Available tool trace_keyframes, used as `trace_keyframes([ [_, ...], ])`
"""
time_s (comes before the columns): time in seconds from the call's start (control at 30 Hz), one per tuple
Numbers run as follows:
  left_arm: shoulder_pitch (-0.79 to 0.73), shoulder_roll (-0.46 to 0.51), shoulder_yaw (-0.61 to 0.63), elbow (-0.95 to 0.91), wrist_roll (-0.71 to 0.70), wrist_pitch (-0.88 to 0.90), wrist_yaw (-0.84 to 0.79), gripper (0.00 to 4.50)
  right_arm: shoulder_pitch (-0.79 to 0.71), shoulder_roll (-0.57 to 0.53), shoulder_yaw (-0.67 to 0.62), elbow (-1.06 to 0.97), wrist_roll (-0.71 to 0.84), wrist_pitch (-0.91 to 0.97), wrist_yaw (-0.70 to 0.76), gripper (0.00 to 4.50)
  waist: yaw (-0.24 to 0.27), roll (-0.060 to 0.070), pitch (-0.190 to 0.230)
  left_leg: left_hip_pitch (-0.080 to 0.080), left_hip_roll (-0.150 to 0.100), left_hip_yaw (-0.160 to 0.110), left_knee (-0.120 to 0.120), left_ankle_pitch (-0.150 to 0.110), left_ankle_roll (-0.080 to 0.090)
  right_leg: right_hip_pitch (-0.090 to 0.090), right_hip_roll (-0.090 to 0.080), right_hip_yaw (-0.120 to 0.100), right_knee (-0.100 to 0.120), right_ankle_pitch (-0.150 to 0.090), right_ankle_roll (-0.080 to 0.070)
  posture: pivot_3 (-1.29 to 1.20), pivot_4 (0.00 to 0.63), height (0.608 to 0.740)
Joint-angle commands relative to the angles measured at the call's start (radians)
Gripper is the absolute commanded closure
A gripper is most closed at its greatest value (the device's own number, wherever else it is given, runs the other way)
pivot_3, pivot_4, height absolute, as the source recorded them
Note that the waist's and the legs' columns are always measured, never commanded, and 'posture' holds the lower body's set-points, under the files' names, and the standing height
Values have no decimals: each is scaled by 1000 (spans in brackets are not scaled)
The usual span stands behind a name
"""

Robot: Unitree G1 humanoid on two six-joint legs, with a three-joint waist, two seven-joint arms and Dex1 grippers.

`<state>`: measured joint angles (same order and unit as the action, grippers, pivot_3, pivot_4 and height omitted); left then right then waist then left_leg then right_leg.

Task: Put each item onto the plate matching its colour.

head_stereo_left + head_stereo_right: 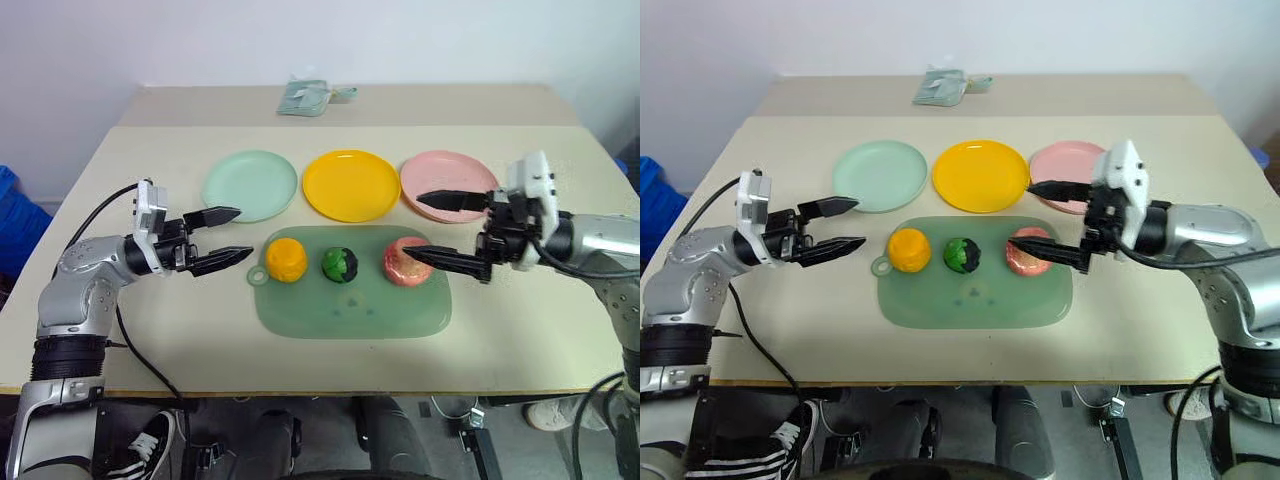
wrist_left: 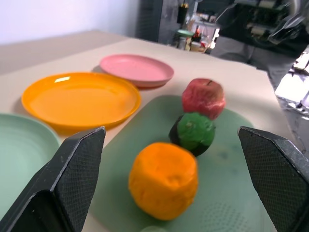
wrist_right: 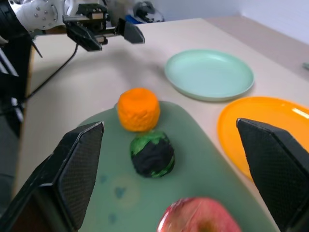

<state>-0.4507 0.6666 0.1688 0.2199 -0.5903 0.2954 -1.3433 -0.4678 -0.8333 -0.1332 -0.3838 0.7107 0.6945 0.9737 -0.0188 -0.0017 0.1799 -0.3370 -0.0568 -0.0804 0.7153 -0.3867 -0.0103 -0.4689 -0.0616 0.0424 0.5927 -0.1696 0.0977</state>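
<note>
Three toy foods lie in a row on the green mat [image 1: 350, 310]: a yellow-orange fruit [image 1: 286, 259] at the left, a green-and-black ball [image 1: 339, 265] in the middle, a pinkish-red apple [image 1: 405, 262] at the right. Behind the mat stand the mint green plate [image 1: 250, 185], the yellow plate [image 1: 351, 185] and the pink plate [image 1: 447, 184], all bare. My left gripper [image 1: 232, 235] hovers open just left of the fruit, pointing at it. My right gripper [image 1: 425, 228] is open, its fingers pointing left; the lower fingertip is over the apple.
A small pale green packet [image 1: 308, 97] lies at the back of the table, behind the plates. The table's front edge [image 1: 330, 388] runs close below the mat. Bare tabletop lies to the left and right of the mat.
</note>
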Motion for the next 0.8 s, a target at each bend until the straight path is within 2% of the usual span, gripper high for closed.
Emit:
trace_keyframes([
  [0.03,-31,-16,-30,-2,36,-42,0,0,-117,-23,97,-3,-53,54,-25,18,4,0,0,0,0,0,0,0,0,0,0,0,1,0,0,0,150,740],
  [0.17,-77,-26,-71,46,67,-72,-49,0,-223,-28,130,-15,9,159,-11,18,12,0,0,-2,-1,-1,0,1,-1,-1,-1,-1,-1,0,0,0,150,740],
  [0.37,-147,-61,-141,164,155,-179,-83,0,-278,-27,155,-66,49,248,-16,18,10,0,0,-3,-1,-1,0,2,-3,0,-1,-1,-5,0,0,0,150,740],
  [0.8,-249,-224,-263,421,354,-497,-58,0,-254,25,65,-61,88,265,-122,18,11,0,0,-3,-1,0,0,1,-2,0,-1,-1,-5,0,0,0,150,740],
])
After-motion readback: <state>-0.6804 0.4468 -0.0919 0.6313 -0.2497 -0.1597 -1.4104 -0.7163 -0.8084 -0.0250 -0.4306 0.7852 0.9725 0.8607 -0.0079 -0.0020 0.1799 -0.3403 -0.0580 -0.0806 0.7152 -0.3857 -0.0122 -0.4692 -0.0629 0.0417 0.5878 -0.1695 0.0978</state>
